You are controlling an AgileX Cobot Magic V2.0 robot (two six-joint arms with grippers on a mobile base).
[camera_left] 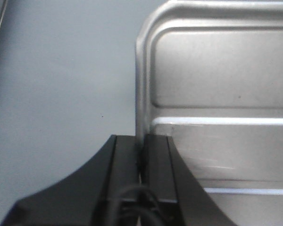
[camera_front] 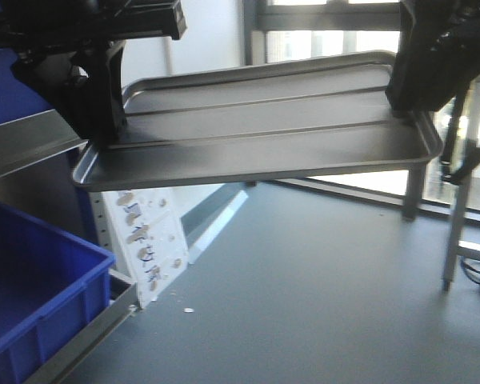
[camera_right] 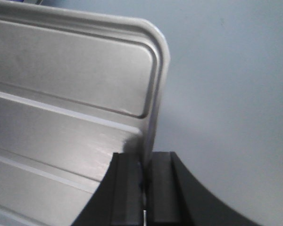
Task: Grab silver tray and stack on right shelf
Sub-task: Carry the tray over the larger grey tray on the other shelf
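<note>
The silver tray (camera_front: 264, 128) hangs in the air above the floor, roughly level, its two raised ribs running lengthwise. My left gripper (camera_front: 104, 138) is shut on the tray's left rim. In the left wrist view the left gripper (camera_left: 142, 139) pinches the rolled rim of the tray (camera_left: 217, 70) between both fingers. My right gripper (camera_front: 404, 110) is shut on the right rim. From the right wrist, the right gripper (camera_right: 145, 155) clamps the edge of the tray (camera_right: 61, 70). A steel rack with blue bins stands at the left; I cannot tell whether it is the right shelf.
The rack's steel rail (camera_front: 24, 144) and a big blue bin (camera_front: 32, 272) sit at the left, close to the tray's left end. A white panel (camera_front: 148, 240) leans below the tray. Metal table legs (camera_front: 456, 208) stand at the right by the window.
</note>
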